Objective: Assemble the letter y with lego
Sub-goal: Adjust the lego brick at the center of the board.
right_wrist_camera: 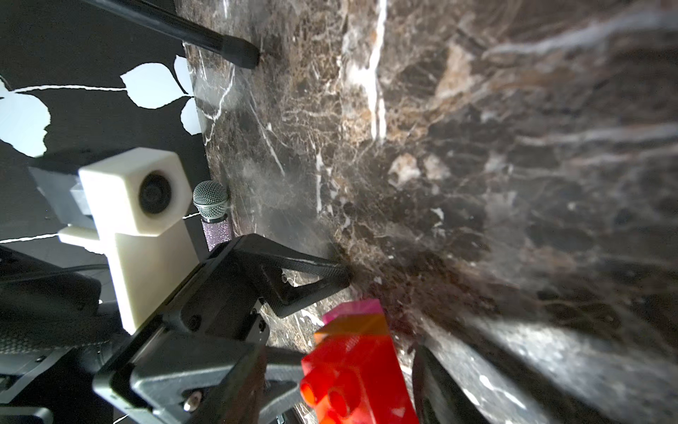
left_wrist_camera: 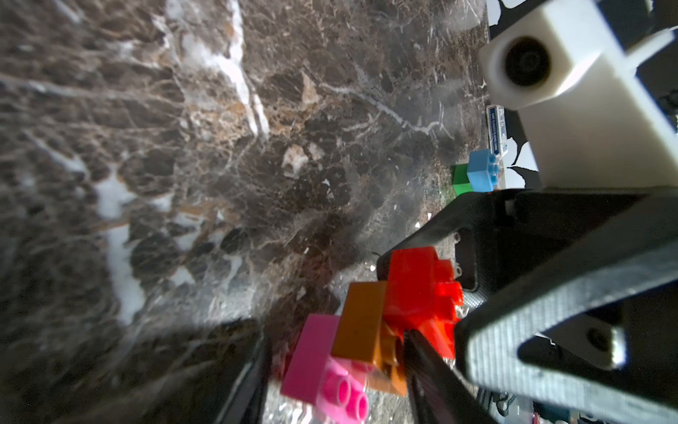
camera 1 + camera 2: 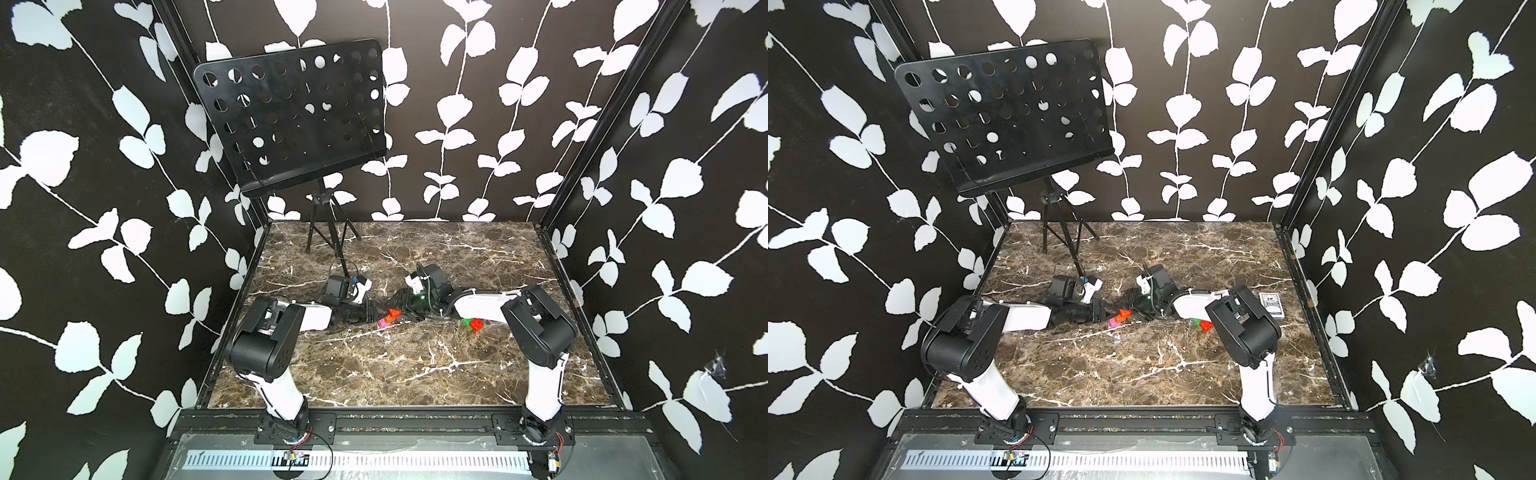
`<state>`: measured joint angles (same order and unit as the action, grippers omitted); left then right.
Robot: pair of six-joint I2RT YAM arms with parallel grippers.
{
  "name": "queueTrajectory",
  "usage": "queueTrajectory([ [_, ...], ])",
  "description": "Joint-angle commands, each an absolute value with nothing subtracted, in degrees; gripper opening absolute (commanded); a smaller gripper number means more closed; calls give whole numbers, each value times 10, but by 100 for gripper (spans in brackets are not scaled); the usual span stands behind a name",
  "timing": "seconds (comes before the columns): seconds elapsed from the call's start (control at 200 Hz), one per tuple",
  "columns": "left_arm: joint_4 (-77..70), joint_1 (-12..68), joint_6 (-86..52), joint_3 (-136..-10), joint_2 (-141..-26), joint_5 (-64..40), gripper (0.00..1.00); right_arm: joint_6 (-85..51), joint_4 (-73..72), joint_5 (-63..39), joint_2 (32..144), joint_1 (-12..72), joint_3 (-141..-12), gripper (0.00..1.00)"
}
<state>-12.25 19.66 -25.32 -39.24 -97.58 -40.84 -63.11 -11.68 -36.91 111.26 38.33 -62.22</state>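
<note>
In the middle of the table [image 3: 374, 374], the pink-orange-red stack [image 3: 389, 318] runs on a slant: pink end toward the left gripper [image 3: 376, 318] and the front edge, red end clamped in the right gripper [image 3: 402, 312]. Left fingers [image 2: 425, 370] straddle the pink-orange end, can't tell if they're squeezing. Green bar [image 3: 468, 322] with red and blue bricks sits apart, on the right gripper's side.

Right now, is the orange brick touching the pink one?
Touching. The left wrist view shows the orange brick seated on the pink brick, no gap.
</note>
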Motion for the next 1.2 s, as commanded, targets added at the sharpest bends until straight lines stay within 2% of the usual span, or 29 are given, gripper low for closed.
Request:
queueTrajectory([
  [0.0, -78, 193, -235, -392, -959, -387, 63, -652, -159, -376, 1096, 391, -625, 62],
  [0.4, -52, 190, -221, -406, -948, -384, 71, -663, -177, -364, 1094, 398, -615, 61],
  [0.895, -5, 188, -158, -425, -937, -380, 67, -661, -175, -349, 1086, 398, -599, 57],
  [1.195, 8, 184, -152, -435, -928, -386, 70, -660, -173, -341, 1081, 397, -591, 53],
])
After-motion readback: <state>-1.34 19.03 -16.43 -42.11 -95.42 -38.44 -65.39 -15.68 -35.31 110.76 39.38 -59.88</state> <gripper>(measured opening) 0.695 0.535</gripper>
